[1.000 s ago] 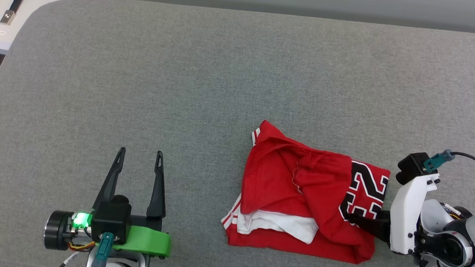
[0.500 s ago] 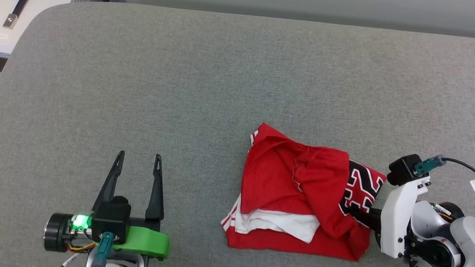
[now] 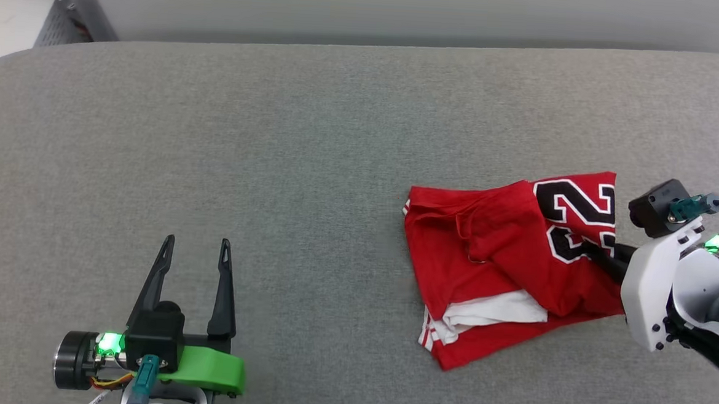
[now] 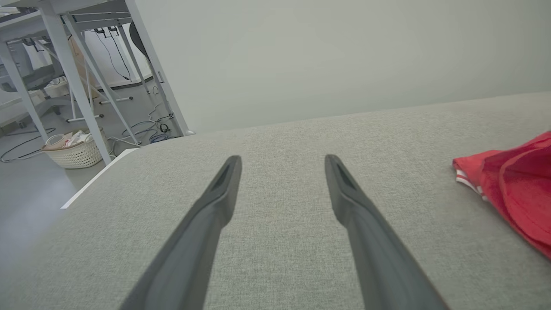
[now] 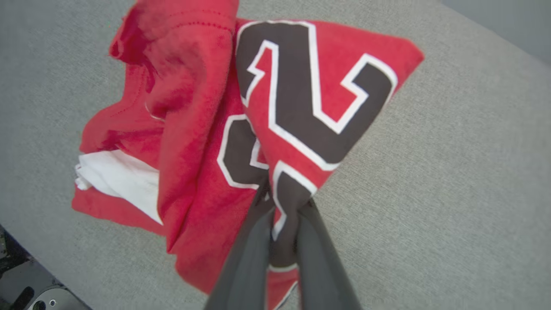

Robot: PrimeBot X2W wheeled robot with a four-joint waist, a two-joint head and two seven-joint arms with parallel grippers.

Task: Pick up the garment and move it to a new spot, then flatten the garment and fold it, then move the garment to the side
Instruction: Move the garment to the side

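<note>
The garment [image 3: 504, 259] is a crumpled red jersey with black white-edged numerals and a white sleeve showing, lying on the grey cushion at the right. My right gripper [image 3: 588, 246] is shut on a fold of the garment at the numerals; in the right wrist view the cloth [image 5: 275, 129] is pinched between the two dark fingers and bunches up from that point. My left gripper [image 3: 195, 249] rests at the lower left, open, with nothing between its fingers. In the left wrist view the garment's edge [image 4: 512, 181] lies far right of the open left gripper [image 4: 282, 161].
A grey upholstered surface [image 3: 275, 160] spreads wide to the left and back of the garment. Its rounded back-left corner [image 3: 10, 63] meets white furniture. In the left wrist view a table frame [image 4: 86, 86] and a white basket [image 4: 75, 150] stand on the floor beyond the edge.
My right gripper has shut on the garment and pulled its numbered part up and away; the cloth has turned and stretched. The camera has shifted. The left gripper has stayed put.
</note>
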